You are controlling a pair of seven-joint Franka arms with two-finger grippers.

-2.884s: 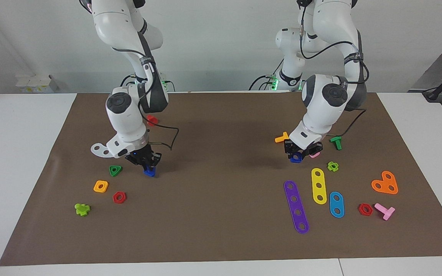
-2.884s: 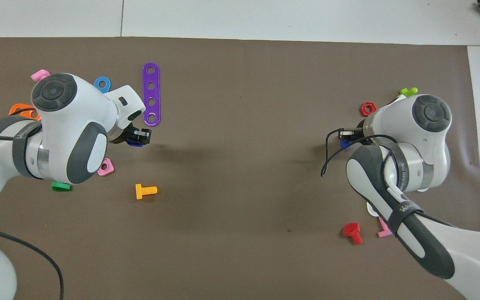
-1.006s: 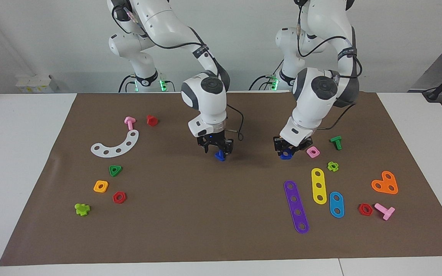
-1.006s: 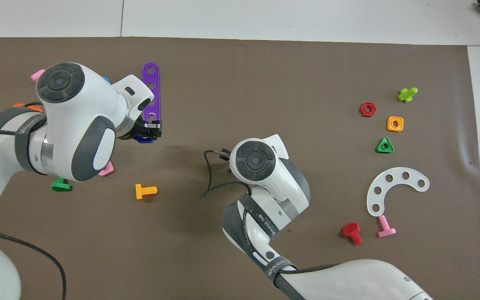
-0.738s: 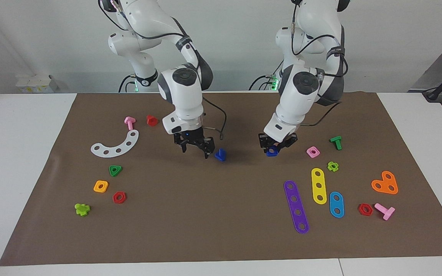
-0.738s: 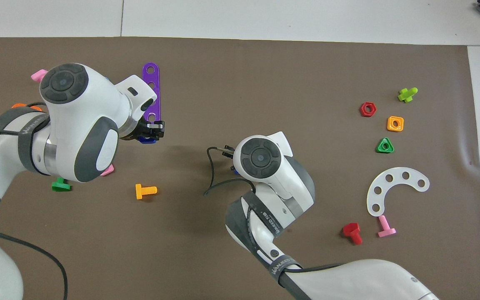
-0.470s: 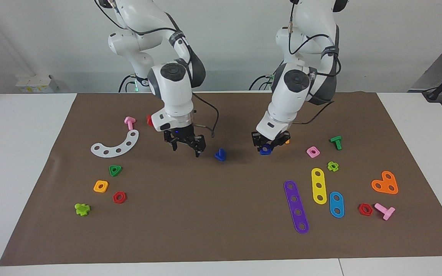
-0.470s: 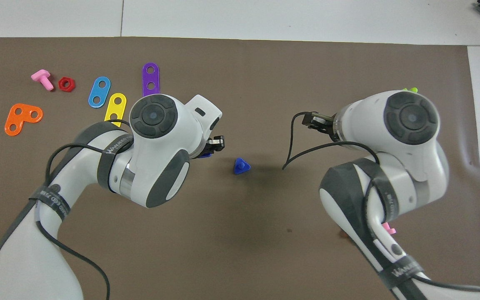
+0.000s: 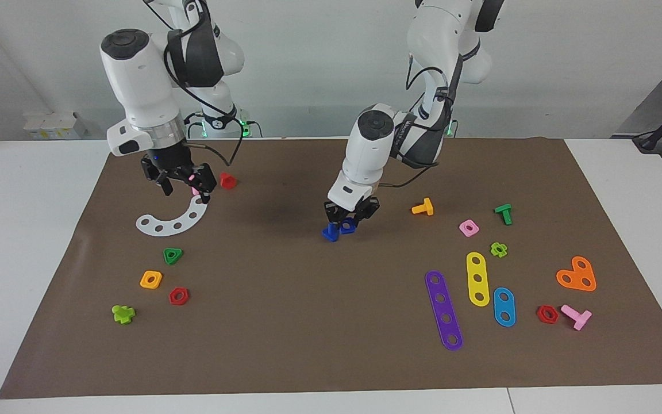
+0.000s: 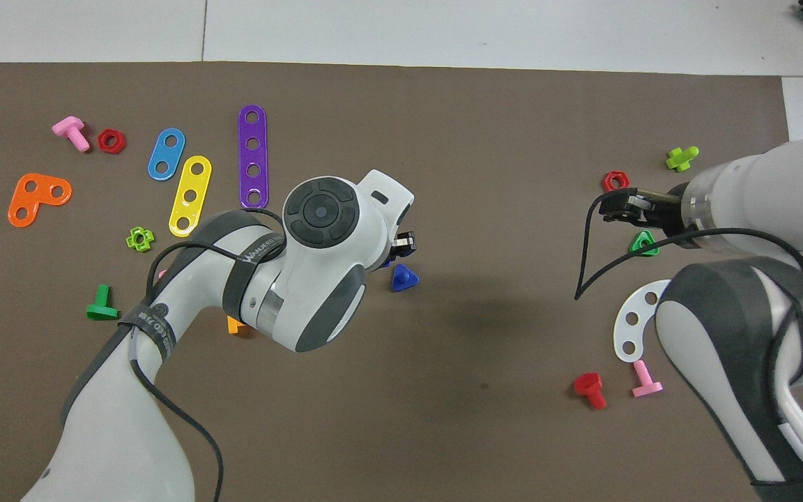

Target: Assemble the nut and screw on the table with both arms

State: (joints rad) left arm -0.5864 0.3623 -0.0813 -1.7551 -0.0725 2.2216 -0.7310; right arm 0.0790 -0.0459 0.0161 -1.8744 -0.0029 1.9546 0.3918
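The dark-blue screw lies on the brown mat near the middle of the table; it also shows in the overhead view. My left gripper is shut on the dark-blue nut and holds it low, right beside the screw toward the left arm's end. In the overhead view the left arm's wrist hides most of the nut. My right gripper is open and empty, raised near the green triangle nut; it also shows in the overhead view.
Orange bolt, pink square nut, green bolt and coloured strips lie toward the left arm's end. Red bolt, green triangle nut, orange square nut and red hex nut lie toward the right arm's end.
My right gripper set the screw down at mid-table, opened, and drew back up toward its own end. My left gripper carried the nut across to just beside the screw.
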